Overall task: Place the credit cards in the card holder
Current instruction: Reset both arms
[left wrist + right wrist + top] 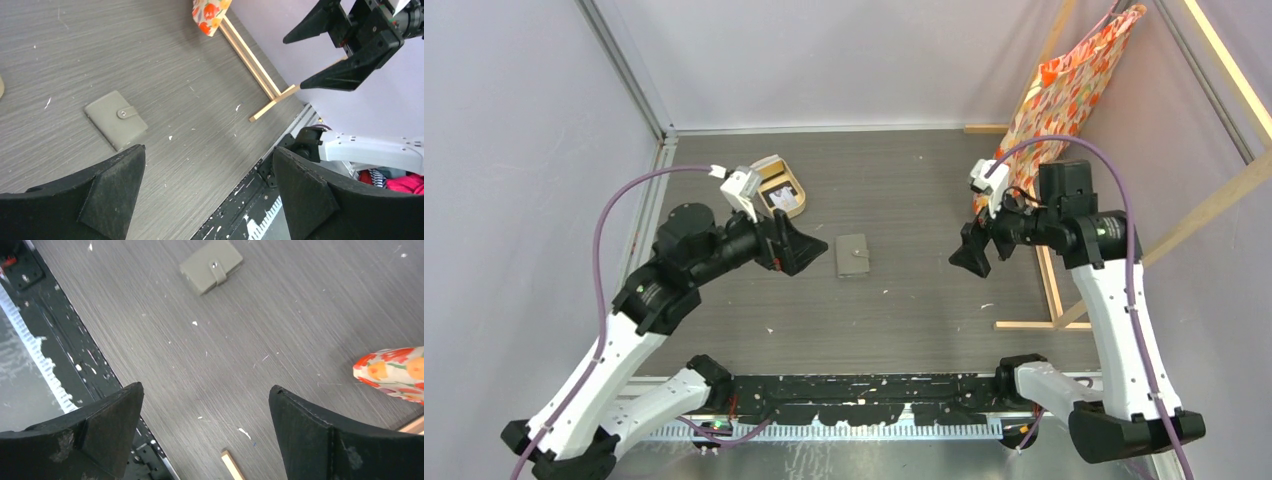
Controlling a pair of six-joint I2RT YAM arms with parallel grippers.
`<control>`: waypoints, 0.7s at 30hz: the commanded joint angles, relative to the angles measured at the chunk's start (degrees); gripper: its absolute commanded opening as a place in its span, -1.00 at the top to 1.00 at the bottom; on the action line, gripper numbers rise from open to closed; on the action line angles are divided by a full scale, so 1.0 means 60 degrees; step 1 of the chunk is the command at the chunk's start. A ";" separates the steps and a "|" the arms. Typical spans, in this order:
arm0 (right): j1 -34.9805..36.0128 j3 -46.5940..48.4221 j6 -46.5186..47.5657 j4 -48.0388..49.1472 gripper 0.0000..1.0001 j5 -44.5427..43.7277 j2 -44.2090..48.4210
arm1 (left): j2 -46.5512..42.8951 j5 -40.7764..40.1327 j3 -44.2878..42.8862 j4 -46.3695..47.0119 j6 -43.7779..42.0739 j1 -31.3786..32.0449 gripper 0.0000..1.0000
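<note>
Table (pixel 904 180) of dark grey wood-grain fills all views, both arms reaching in from the near edge. Floral bag (pixel 1079 80) hangs on a wooden frame (pixel 1052 290) at the far right, not part of the job. Left gripper (pixel 209 150) has its jaws spread wide with nothing between them. Right gripper (pixel 206 387) is likewise wide apart and empty. Tan tray (pixel 800 192) sits far left, just behind the left wrist, partly hidden by it. Card holder (pixel 853 256) lies flat mid-table, folded shut with the snap tab (pixel 216 269) fastened on top. Its slightly longer side runs roughly near-to-far, the tab toward the right arm. It lies just right of the left gripper and well apart from the right one, so the left arm is nearer. Credit cards (pixel 777 197) show as pale and dark faces in the tray; count unclear. Likely next: unsnap and open the holder. Whether any cards are already inside can't be told.
</note>
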State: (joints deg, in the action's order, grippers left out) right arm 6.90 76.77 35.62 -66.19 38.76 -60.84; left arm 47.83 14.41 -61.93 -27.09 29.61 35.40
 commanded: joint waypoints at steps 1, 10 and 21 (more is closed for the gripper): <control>-0.0048 0.1014 -0.1598 -0.0227 -1.00 -0.0059 0.0357 | -0.0519 0.0342 -0.0387 -0.1255 -0.0492 -0.0004 -1.00; -0.0046 0.0801 -0.5627 0.2139 -1.00 -0.0692 0.1688 | -0.1613 0.0339 -0.0631 -0.1860 -0.0457 -0.0003 -1.00; -0.0128 0.0697 -0.6956 0.2641 -1.00 -0.1270 0.2452 | -0.1922 0.0380 -0.0589 -0.1874 -0.0303 -0.0009 -1.00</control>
State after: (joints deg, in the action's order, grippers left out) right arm 6.72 81.47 -1.34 -54.22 32.64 -46.72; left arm 36.25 15.29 -64.45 -38.41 27.99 35.40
